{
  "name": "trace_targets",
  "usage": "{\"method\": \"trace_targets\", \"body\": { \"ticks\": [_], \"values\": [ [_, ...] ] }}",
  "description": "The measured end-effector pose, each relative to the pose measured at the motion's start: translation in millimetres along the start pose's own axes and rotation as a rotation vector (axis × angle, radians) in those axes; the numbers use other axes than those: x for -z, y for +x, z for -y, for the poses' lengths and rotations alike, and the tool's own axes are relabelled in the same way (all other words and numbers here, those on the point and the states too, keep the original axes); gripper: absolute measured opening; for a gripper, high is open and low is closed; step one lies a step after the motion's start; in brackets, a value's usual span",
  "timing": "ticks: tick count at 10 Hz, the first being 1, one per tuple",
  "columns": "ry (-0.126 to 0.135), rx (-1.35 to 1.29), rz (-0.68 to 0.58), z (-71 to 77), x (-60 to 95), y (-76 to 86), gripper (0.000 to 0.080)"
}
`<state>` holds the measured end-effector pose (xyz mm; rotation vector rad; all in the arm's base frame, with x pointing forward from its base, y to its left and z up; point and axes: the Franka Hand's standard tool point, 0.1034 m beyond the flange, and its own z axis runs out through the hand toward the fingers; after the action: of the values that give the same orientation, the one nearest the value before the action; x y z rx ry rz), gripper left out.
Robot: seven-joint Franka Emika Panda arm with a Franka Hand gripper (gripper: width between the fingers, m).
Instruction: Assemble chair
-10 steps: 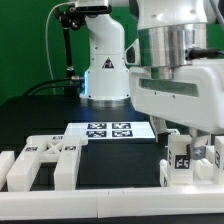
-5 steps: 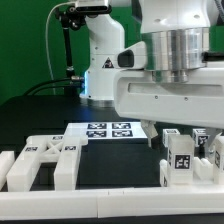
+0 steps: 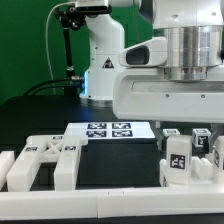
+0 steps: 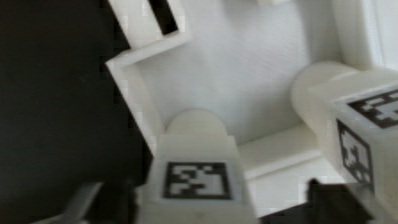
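In the exterior view the chair's X-braced panel (image 3: 45,160) lies flat at the left. Several white tagged posts (image 3: 180,160) stand clustered at the right, under the arm's big white hand (image 3: 165,95). In the wrist view my gripper (image 4: 205,208) is open. Its dark fingertips (image 4: 89,205) stand on either side of a rounded white post (image 4: 199,165) with a tag on its end, without pressing on it. A second tagged post (image 4: 365,115) stands beside it, against a flat white slab (image 4: 231,80). The fingertips are visible in the exterior view.
The marker board (image 3: 105,130) lies on the black table behind the parts. A long white border rail (image 3: 100,200) runs along the front edge. The robot's base (image 3: 105,60) stands at the back. A short white block (image 3: 5,165) sits at the far left.
The hand has turned in the exterior view, over the cluster of posts, and now fills more of that view. The post between the fingertips has turned; the other parts have not moved.
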<state>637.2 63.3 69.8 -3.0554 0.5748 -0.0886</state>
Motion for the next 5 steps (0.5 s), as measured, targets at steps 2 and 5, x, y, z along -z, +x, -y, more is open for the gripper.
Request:
{"method": "trace_targets", "body": {
  "ticks": [2,5],
  "values": [
    [0.001,-0.119,0.001,-0.6,-0.3,0.0,0.0288],
    [0.003,-0.372,0.013,0.3,-0.5,-0.8,0.0289]
  ]
}}
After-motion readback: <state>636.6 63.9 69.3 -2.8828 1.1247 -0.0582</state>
